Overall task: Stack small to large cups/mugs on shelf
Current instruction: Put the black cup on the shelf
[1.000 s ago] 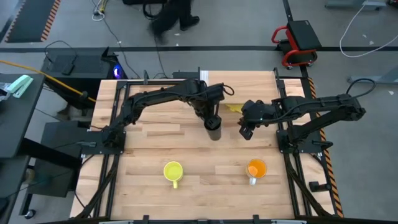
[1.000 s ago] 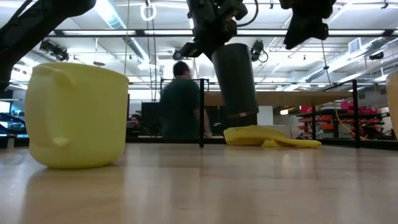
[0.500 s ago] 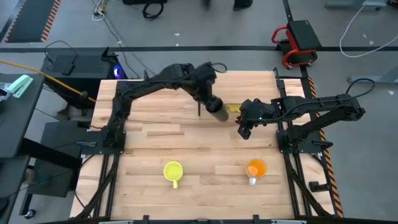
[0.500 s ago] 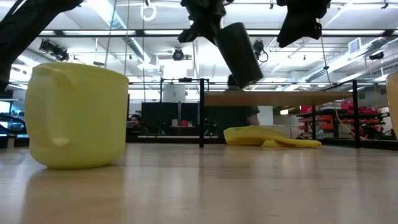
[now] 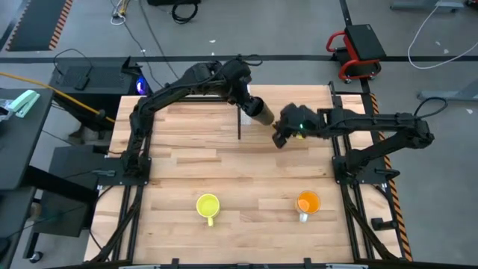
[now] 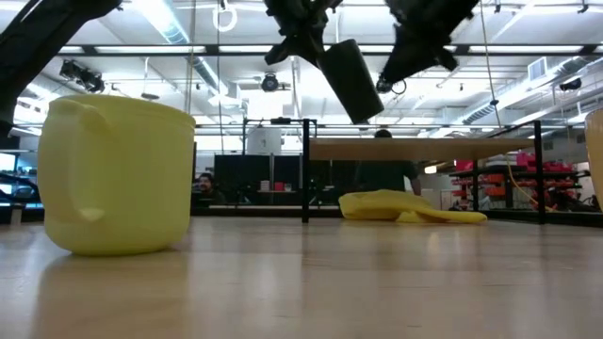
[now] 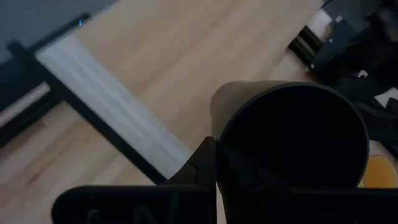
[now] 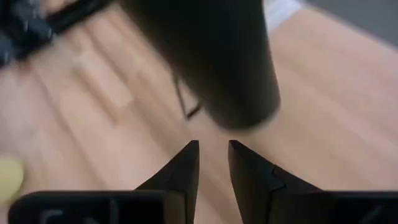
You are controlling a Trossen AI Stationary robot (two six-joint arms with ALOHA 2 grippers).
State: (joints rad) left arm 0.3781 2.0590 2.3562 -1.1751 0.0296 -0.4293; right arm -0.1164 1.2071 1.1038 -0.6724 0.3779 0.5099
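From my station I see a pale butcher-block table (image 5: pixel 187 168) standing on a grey shop floor, with cables and a red-framed cart (image 5: pixel 358 48) beyond its far edge; across the table the low view looks into a big hall with strip lights and dark workstations. At the far end of the table stands the shelf (image 6: pixel 424 149), a light-wood board on thin dark posts, and a floppy yellow object (image 6: pixel 410 207) lies on the tabletop beneath it. I count three cups, two arms and one shelf. The yellow mug (image 5: pixel 208 207) sits upright near the front of the table, left of centre, and the orange mug (image 5: pixel 307 202) sits upright at the front right, its pale handle toward the front edge; both look empty from above. The black cup (image 5: pixel 260 110) is in the air over the far part of the table, tilted, mouth toward the wrist camera and (as far as I can see into it) holding nothing. The left gripper (image 5: pixel 244 96) is clamped on that cup at its rim end. The right gripper (image 8: pixel 211 163) hangs just beside the cup's base, not touching it, its fingers (image 8: pixel 186 168) standing apart with a narrow gap between the tips and nothing between them.
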